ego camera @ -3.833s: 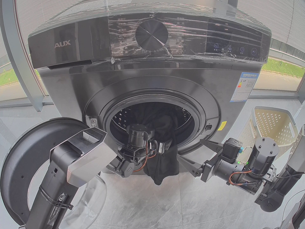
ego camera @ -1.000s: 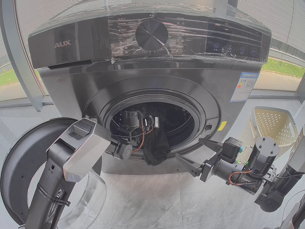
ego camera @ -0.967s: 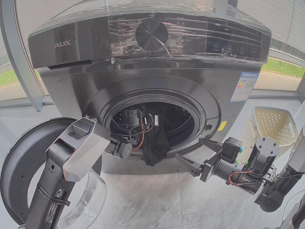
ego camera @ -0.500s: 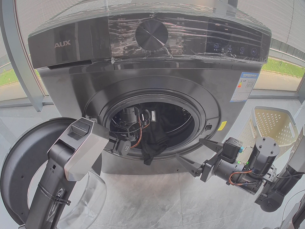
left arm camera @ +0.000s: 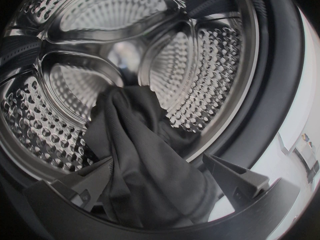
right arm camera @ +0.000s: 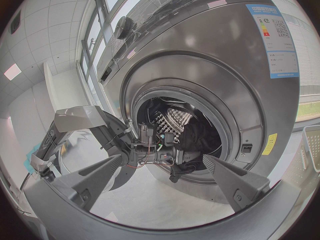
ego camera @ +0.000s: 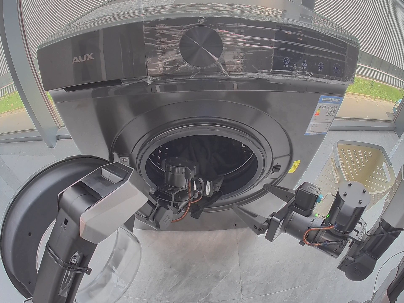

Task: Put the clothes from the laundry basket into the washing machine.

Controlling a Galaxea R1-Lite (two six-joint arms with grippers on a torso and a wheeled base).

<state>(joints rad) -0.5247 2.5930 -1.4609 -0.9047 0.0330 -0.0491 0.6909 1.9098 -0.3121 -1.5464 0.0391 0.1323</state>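
The washing machine (ego camera: 202,102) stands on the floor (ego camera: 210,266) with its round door (ego camera: 25,215) swung open to the left. A black cloth (left arm camera: 150,170) lies in the drum (left arm camera: 200,67). Most of it is inside, on the bottom of the drum. 1 end of it comes out over the lower rim of the hole and hangs down a little.

The left tool (left arm camera: 158,159) is at the lower rim of the hole, pointing into the drum. Its 2 fingers (left arm camera: 233,180) are spread wide. The cloth runs between them, and they do not squeeze it.

The right tool (ego camera: 250,196) hangs in the air in front of the machine, low and to the right of the hole. Its fingers are wide apart too, and it holds nothing. It is well apart from the cloth.

The laundry basket (ego camera: 362,160) is on the floor to the right of the machine, behind the right arm.
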